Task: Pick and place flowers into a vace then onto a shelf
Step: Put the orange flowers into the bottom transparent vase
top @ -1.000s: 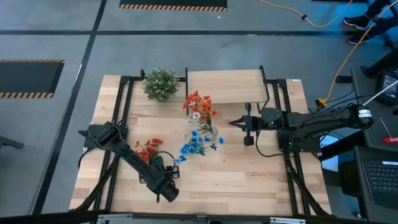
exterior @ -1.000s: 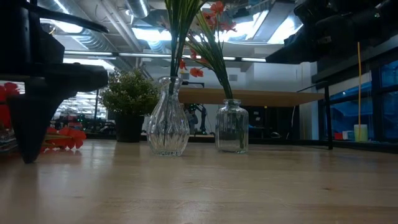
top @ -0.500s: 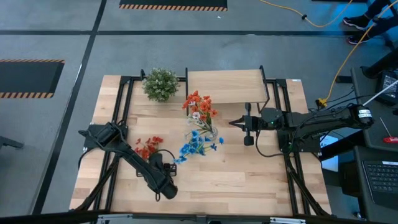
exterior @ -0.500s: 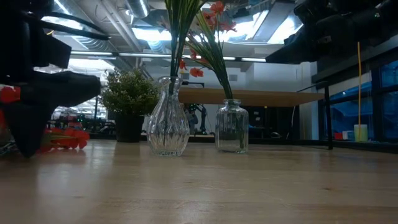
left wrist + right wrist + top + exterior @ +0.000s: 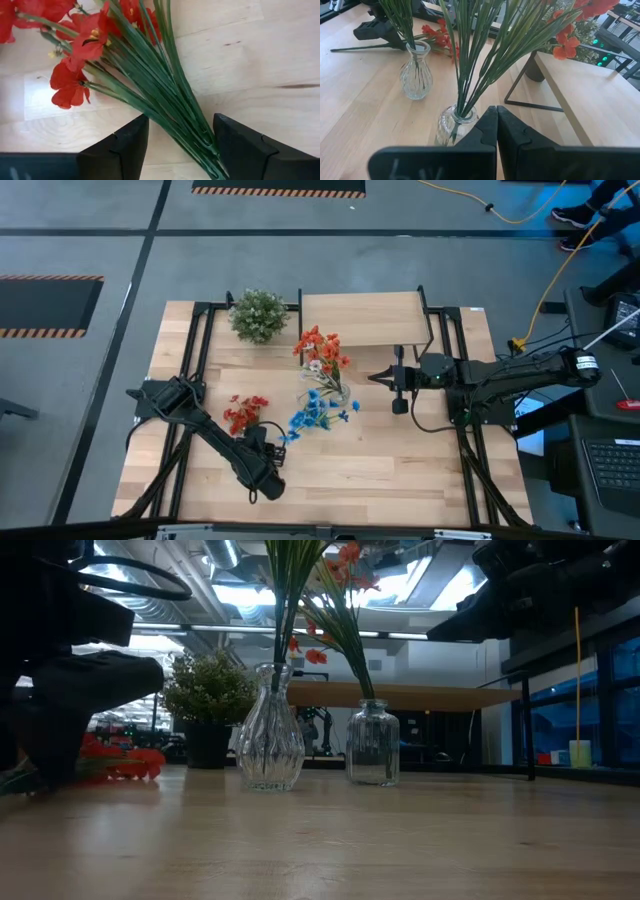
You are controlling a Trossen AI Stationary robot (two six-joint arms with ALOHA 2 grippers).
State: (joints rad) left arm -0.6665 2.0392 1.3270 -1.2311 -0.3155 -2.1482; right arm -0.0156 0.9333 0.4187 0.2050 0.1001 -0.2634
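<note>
Since a second ago our left gripper (image 5: pixel 180 145) has slid along the table toward the loose red-orange spray (image 5: pixel 243 414), and the blossoms have shifted a little with it. We now have the two dark fingers (image 5: pixel 125 145) set apart on either side of the bundled green stems (image 5: pixel 165 100), not yet pinching them; the spray lies flat on the tabletop (image 5: pixel 400 470), left of the two glass vases.

Our right gripper (image 5: pixel 388 379) waits with its fingers pressed shut just right of the squat jar (image 5: pixel 372 743), which holds the other red-orange spray (image 5: pixel 320 345). The fluted vase (image 5: pixel 269 730) holds the blue spray (image 5: pixel 318 412). The shelf (image 5: pixel 362 318) stands behind them, beside the potted plant (image 5: pixel 258 314).

We judge the spray light and springy: thin plastic stems that splay and slip sideways under a squeeze. We would take hold low on the bunch, where the stems run tight together, well clear of the soft petals.
</note>
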